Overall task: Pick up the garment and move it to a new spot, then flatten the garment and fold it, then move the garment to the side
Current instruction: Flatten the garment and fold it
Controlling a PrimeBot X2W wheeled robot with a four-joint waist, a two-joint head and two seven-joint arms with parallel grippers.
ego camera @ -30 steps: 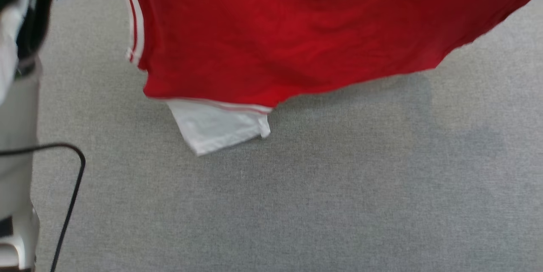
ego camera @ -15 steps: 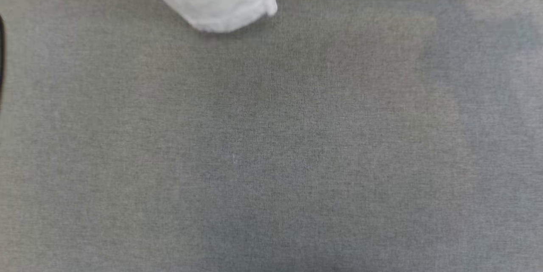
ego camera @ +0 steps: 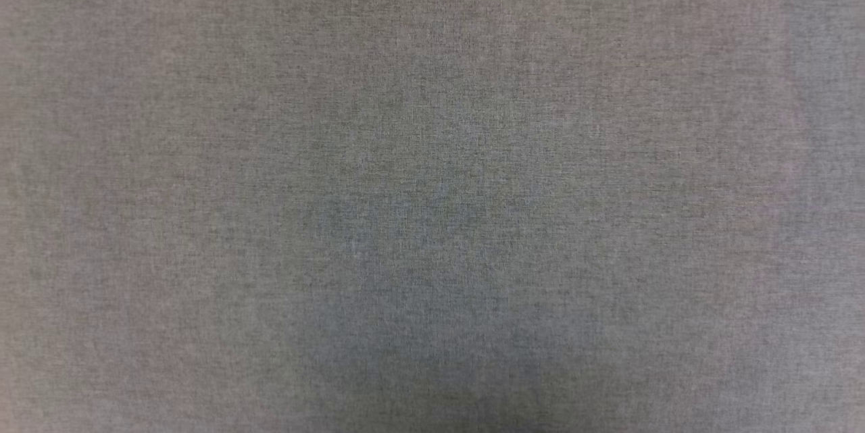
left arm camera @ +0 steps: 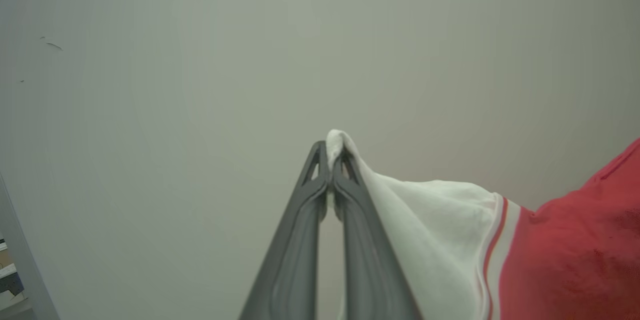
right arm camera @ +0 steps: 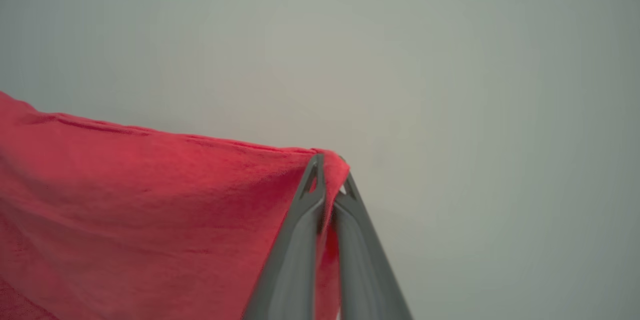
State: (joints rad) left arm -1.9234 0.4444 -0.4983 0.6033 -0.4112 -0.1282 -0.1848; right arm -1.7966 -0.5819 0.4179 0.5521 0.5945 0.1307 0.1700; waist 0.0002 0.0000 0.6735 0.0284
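The left hand [left arm camera: 330,158] is pinching the white sleeve [left arm camera: 425,220] of the red jersey T-shirt [left arm camera: 565,260], cloth trailing to its right; the right hand [right arm camera: 331,175] is gripping a red edge, cloth draping to its left.

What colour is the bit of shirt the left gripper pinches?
White. The left gripper grips the shirt sleeve; left wrist view shows it best.

The grey cloth surface [ego camera: 432,190] lies flat and unbroken across the head view, open to a gripper from any side. In front of the left gripper [left arm camera: 330,153] there is open air up to a pale blank surface [left arm camera: 200,60]. A grey post [left arm camera: 20,250] stands at the lower left edge, and the shirt [left arm camera: 550,250], pinched at its sleeve, blocks the right. The right gripper [right arm camera: 331,170] has open air on its right; the shirt, nipped between its fingers, blocks its left.
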